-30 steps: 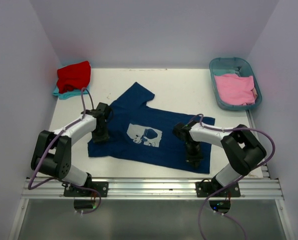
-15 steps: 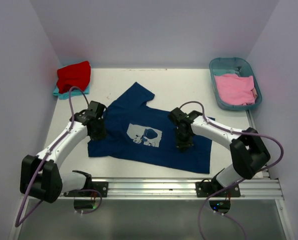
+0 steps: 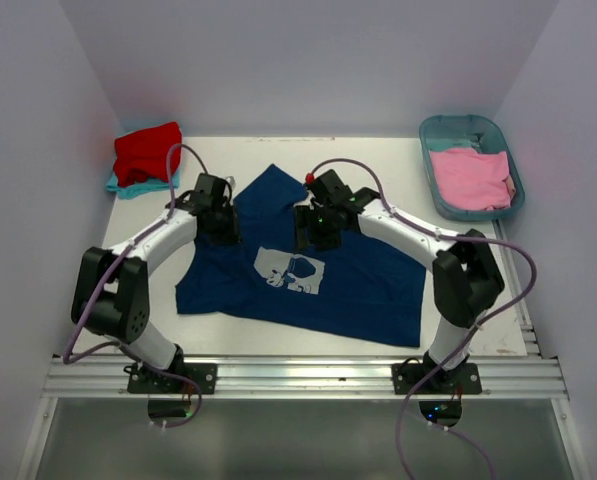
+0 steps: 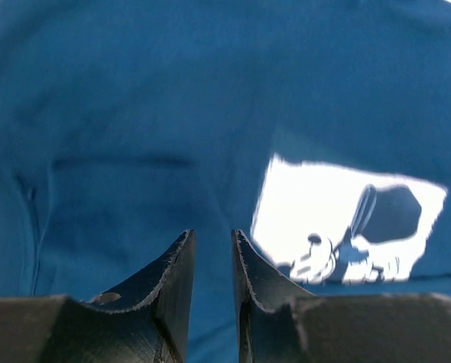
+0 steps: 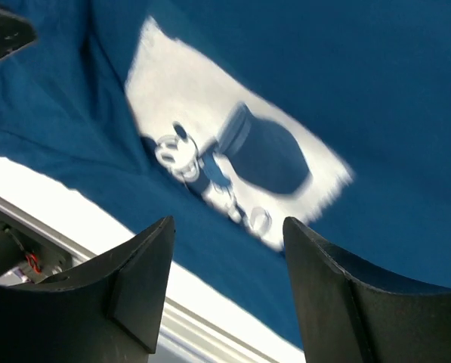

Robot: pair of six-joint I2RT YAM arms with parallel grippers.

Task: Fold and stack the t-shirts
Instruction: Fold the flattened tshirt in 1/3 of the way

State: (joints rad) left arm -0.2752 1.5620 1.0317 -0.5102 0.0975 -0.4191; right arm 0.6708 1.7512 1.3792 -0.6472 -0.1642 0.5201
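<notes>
The navy blue cloth t-shirt (image 3: 363,285) with the pale square cartoon-mouse print (image 3: 290,271) lies spread flat, print up, in the middle of the white table (image 3: 378,170). Its long axis runs left to right, and one sleeve juts toward the far wall. The near sleeve is probably tucked under, though the overhead view is too coarse to tell. Both arms reach over the shirt's far edge and flank that sleeve. The left gripper (image 3: 221,215) hangs at the sleeve's left root with its jaws only a narrow slit apart and nothing between them. The right gripper (image 3: 313,228) hangs at the right root, just beyond the print, with its jaws wide apart and empty. From both grippers the body of the shirt therefore lies toward the near rail, and neither arm is clearly nearer. A fold would likely mean pinching this far edge and bringing it toward the rail. The bare tabletop around the shirt gives room on all sides. The folded red t-shirt (image 3: 148,152) sits on the teal t-shirt (image 3: 128,186) in the far left corner, well apart. The pink t-shirt (image 3: 468,178) lies in the teal plastic oval tub (image 3: 430,135) at the far right, and pale walls close three sides.
</notes>
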